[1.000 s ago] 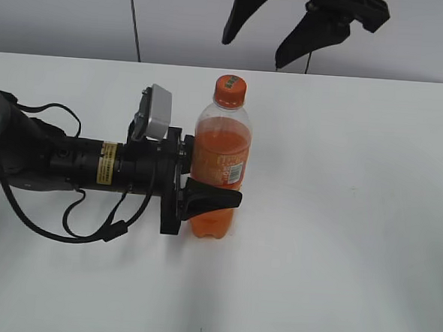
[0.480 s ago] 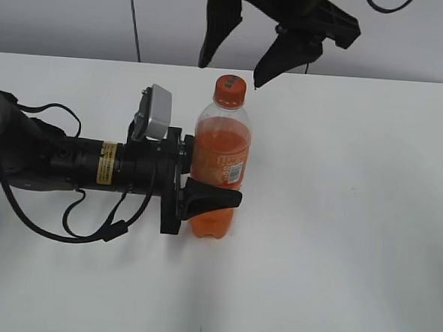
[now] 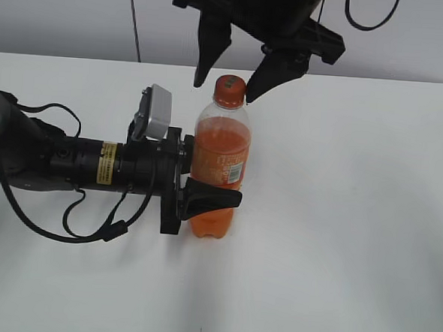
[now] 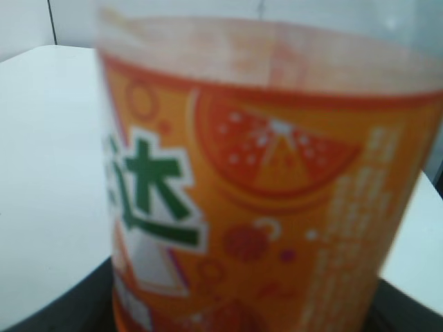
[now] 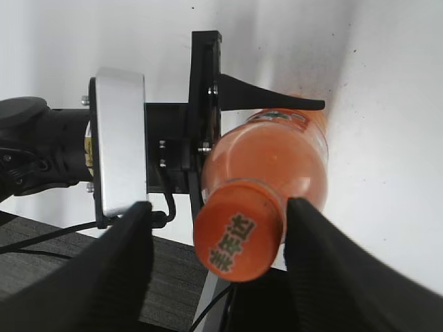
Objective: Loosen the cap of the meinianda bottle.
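On the white bench (image 3: 351, 257) your left pincer (image 3: 205, 187) gripped the upright bottle (image 3: 220, 166) at its label. Behind, your right pincer (image 3: 231, 76) stood open astride the cap (image 3: 230, 90), not touching; next you likely needed to close and twist.

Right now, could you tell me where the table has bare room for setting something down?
The white table is bare right of the meinianda bottle and along the front edge. It is crowded on the left, where the left gripper grips the bottle, and over the cap, which sits between the right gripper fingers.
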Tool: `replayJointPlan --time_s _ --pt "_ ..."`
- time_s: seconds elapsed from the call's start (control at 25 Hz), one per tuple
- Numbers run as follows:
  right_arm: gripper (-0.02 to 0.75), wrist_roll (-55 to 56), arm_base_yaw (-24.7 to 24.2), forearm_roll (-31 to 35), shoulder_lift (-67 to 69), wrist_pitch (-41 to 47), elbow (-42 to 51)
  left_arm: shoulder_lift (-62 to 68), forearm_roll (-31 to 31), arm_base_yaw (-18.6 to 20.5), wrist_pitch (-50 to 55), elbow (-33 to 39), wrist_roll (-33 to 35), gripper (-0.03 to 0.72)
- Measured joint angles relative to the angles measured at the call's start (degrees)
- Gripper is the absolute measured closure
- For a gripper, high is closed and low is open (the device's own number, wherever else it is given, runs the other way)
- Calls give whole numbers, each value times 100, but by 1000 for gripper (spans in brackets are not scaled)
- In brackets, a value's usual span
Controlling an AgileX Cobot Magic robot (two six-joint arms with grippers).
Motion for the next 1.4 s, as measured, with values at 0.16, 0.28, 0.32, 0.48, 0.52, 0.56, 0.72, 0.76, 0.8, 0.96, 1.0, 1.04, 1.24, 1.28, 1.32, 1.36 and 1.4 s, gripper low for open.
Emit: replayJointPlan --time_s 0.16,0.28,0.32,0.48,0.52,0.56,0.72,0.76,0.8,0.96,1.0,1.04,1.24,1.28,1.32,1.36,1.4 --pt "325 0 0 -7 0 0 0 0 0 0 0 0 0 270" --pt "359 8 0 -24 0 2 0 0 0 0 0 0 0 270" --pt "374 8 0 -24 0 8 0 0 0 0 0 0 0 271" --pt "449 -36 0 -87 0 17 0 0 -30 0 13 0 0 272" --pt "459 -59 0 -109 0 17 0 11 -41 0 13 0 0 272" --pt "460 -67 0 -124 0 17 0 24 -66 0 2 0 0 272" --pt "460 -94 0 -160 0 4 0 36 -102 0 -17 0 0 272" --pt "460 -97 0 -160 0 4 0 36 -107 0 -17 0 0 272" --pt "460 -104 0 -164 0 -2 0 36 -107 0 -17 0 0 272" --pt "460 -121 6 -266 0 -7 0 36 -130 0 -12 0 0 272" --pt "460 -135 10 -289 0 -7 0 36 -136 0 -12 0 0 272" --pt "460 -163 10 -294 0 -7 0 36 -136 0 -12 0 0 272" --pt "462 -485 10 -284 0 -13 0 36 -147 0 -6 0 0 272" --pt "462 -612 10 -269 5 -13 0 36 -147 0 -6 0 0 272" --pt "462 -821 10 -243 5 -13 0 36 -147 0 -6 0 0 272" --pt "462 -1051 10 -195 5 -13 0 36 -147 0 -6 0 6 272" --pt "462 -1242 10 -167 5 -13 0 36 -141 0 -6 0 6 273"
